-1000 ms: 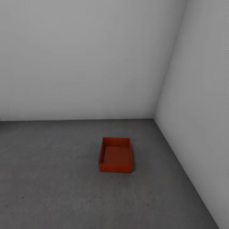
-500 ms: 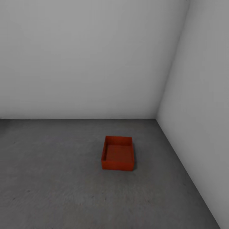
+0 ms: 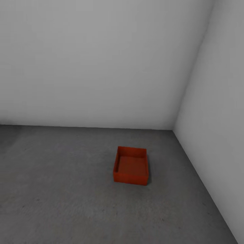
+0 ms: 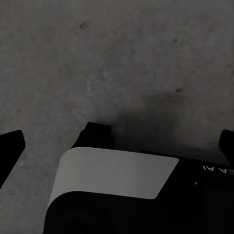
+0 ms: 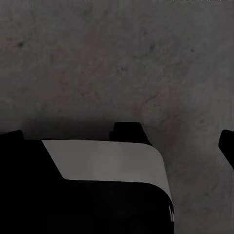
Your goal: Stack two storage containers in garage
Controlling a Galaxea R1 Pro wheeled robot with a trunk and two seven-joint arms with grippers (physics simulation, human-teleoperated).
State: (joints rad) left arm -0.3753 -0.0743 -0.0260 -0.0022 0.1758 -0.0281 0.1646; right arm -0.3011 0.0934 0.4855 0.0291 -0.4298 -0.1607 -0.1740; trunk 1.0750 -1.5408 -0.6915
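On the concrete floor, storage container, opening upward.

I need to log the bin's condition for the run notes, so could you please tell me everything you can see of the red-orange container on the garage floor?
The storage container is a red-orange, open-top rectangular bin with low walls, plastic-looking. It looks empty. It sits upright and flat on the dark grey concrete floor, slightly skewed to the walls, near the corner where the back wall meets the right wall, touching neither. Only the floor touches it; nothing is stacked on it.
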